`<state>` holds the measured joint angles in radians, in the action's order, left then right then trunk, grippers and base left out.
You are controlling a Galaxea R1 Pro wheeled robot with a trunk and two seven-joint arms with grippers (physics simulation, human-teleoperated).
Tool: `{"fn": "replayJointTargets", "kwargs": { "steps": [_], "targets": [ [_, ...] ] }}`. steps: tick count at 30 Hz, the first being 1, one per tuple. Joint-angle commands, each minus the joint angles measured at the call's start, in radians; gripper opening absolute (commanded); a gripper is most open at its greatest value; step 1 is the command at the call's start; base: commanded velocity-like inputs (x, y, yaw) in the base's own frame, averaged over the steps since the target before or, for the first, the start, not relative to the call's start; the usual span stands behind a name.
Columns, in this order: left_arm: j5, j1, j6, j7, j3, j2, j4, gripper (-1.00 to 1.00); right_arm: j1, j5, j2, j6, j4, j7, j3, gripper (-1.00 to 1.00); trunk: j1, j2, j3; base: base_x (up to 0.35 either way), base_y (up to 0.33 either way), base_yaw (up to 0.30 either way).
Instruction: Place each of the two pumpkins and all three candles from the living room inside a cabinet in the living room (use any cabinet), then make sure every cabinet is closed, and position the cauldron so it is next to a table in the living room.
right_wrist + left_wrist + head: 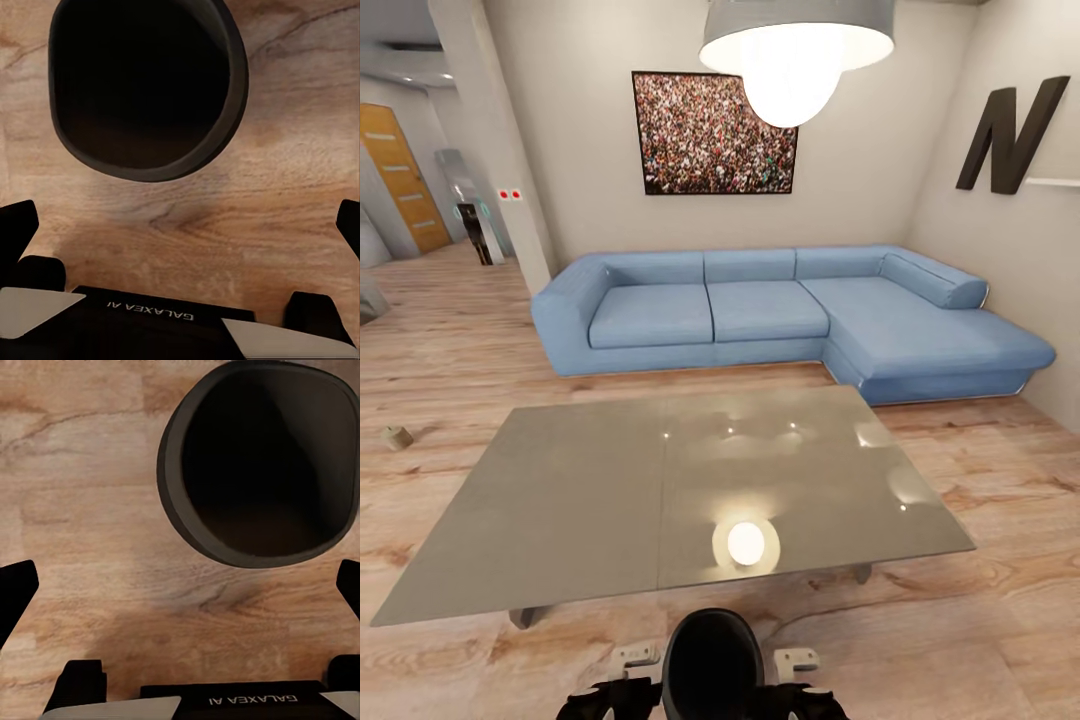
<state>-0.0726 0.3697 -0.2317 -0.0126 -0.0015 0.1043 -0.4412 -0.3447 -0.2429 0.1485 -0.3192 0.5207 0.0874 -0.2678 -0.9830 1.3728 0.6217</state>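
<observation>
- The left gripper (180,585) is spread wide with nothing between its fingers; in the left wrist view the two dark fingertips (16,585) sit at the picture's left and right edges over bare wood.
- The right gripper (180,225) is spread just as wide and is equally empty, its fingertips (18,225) at the two edges of the right wrist view.
- The cauldron (259,465), a dark round pot with its mouth facing up, fills the upper right of the left wrist view and the upper left of the right wrist view (146,86). It stands on the plank floor (75,495), apart from both sets of fingers.
- In the head view its dark rounded top (712,662) sits at the bottom centre, between the two arms and just short of the near edge of the table (610,480).
- The relation that matters: the pot lies ahead of both grippers and between them, offset toward the midline from each, so neither arm looks clearly nearer. Being round, it has no long axis to align with.
- My reading is that a grasp on the rim from either side, or a push with both, would serve; the cauldron already looks close to the grey table.
- Beyond the table stands a blue corner sofa (760,310), with a framed picture (715,132) on the wall and a lamp (795,50) overhead.
- A small pale object (398,436) lies on the floor at the left; too small to identify.
</observation>
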Motion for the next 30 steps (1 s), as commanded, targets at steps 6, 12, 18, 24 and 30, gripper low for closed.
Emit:
{"fn": "replayJointTargets", "kwargs": {
  "steps": [6, 12, 18, 24, 30],
  "targets": [
    [-0.009, 0.000, -0.007, -0.003, -0.001, -0.001, -0.002, 1.00, 0.000, -0.048, 0.000, 0.000, 0.000, 0.009, -0.008, 1.00, 0.023, -0.042, -0.018, 0.000, 0.000, 0.000],
    [-0.007, 0.000, -0.008, -0.004, 0.042, -0.012, 0.052, 1.00, 0.000, -0.128, 0.005, 0.002, 0.000, 0.009, -0.011, 1.00, 0.046, -0.084, -0.037, 0.000, 0.000, 0.000],
    [-0.006, -0.001, -0.007, -0.031, 0.067, -0.023, 0.095, 1.00, 0.000, -0.139, 0.005, 0.009, -0.040, 0.013, -0.011, 1.00, 0.069, -0.126, -0.056, 0.000, 0.000, 0.000],
    [-0.006, -0.001, -0.005, -0.087, 0.072, -0.022, 0.137, 1.00, 0.000, -0.139, 0.006, 0.017, -0.106, 0.018, -0.010, 1.00, 0.092, -0.168, -0.074, 0.000, 0.000, 0.000],
    [-0.006, -0.001, -0.006, -0.094, 0.073, -0.021, 0.142, 1.00, 0.000, -0.140, 0.004, 0.051, -0.156, 0.090, -0.010, 1.00, 0.115, -0.210, -0.093, 0.000, 0.000, 0.000]
  ]
}}
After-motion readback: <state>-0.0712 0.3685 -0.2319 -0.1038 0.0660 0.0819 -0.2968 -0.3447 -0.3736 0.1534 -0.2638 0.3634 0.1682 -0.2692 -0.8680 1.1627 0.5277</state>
